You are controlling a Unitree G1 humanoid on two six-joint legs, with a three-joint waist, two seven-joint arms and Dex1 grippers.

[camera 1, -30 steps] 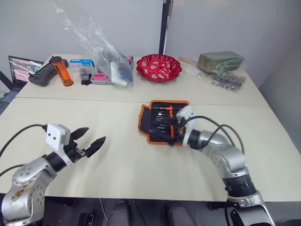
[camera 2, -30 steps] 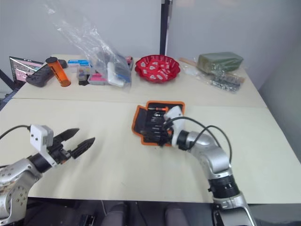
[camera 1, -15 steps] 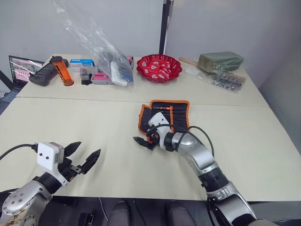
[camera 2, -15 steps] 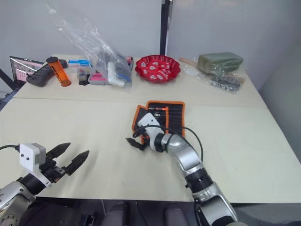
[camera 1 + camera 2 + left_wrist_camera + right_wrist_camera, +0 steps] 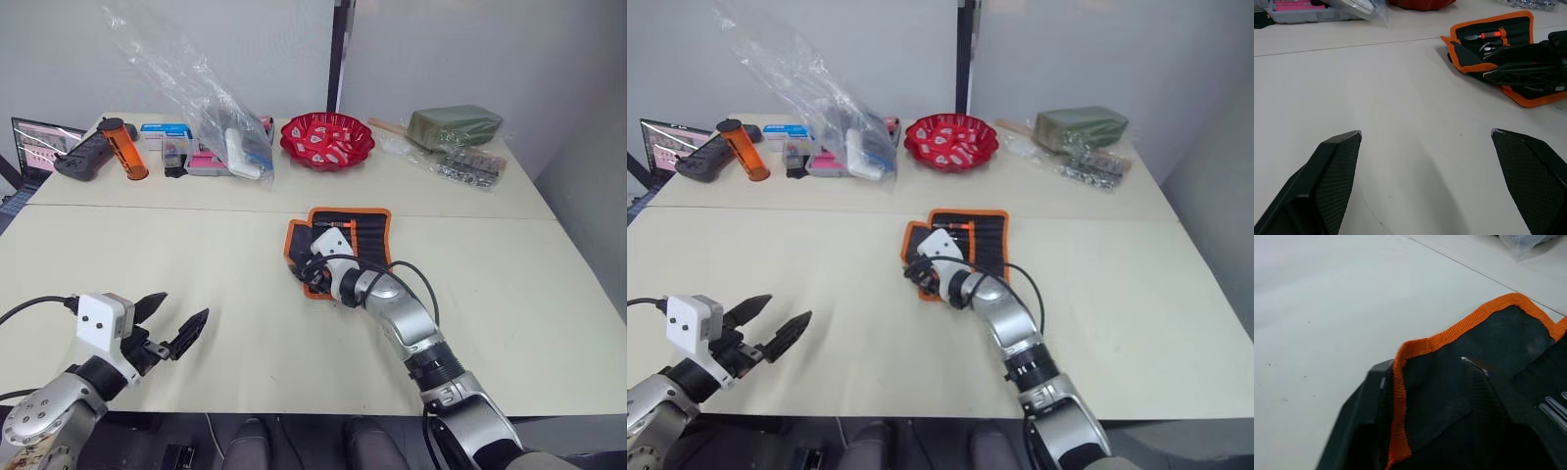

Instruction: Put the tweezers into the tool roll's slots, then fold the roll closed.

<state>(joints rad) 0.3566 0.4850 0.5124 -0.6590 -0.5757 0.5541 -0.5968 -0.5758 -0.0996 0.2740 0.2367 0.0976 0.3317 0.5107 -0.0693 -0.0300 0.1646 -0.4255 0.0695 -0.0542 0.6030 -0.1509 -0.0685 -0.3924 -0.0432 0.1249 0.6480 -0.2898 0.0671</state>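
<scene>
The tool roll (image 5: pixel 355 229) lies open at mid-table, black with orange binding. Its left flap is raised a little. My right gripper (image 5: pixel 305 270) is at that flap's near-left edge. In the right wrist view the orange edge (image 5: pixel 1399 396) runs between its two fingers (image 5: pixel 1359 423), which are closing on the fabric. Slim metal tweezers (image 5: pixel 1488 47) sit in the slots beside a red-handled tool (image 5: pixel 1492 35). My left gripper (image 5: pixel 183 307) hovers open over bare table near the front left, far from the roll.
Along the back stand a red bowl (image 5: pixel 329 140), a clear plastic bag (image 5: pixel 211 108) over small boxes, an orange cylinder (image 5: pixel 124 147), a black controller (image 5: pixel 78 157) and a green packet (image 5: pixel 458 125). A seam (image 5: pixel 147 207) crosses the table behind the roll.
My right gripper moved from the table left of the roll back onto the flap's edge and is closing on it. The left arm sank toward the front edge, then held still.
</scene>
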